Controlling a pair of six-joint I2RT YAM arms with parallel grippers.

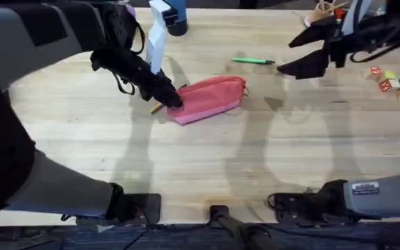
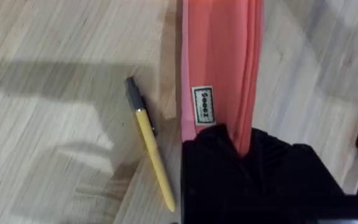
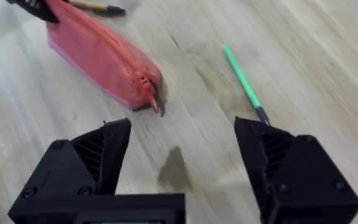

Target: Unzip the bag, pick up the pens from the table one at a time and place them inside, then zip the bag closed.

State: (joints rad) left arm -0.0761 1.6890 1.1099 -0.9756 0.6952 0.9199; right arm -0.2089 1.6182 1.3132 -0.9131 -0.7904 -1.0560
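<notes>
The bag [image 1: 210,98] lies zipped, both pens outside on the table [image 1: 255,153].

We see our arms in black and grey: the left arm [image 1: 40,42] has broad grey shells and looped black cables. Our right gripper [image 3: 182,180] has blocky black fingers [image 3: 95,158] with ribbed inner faces and small screws. A white label sits on the right arm [image 1: 384,194].
</notes>
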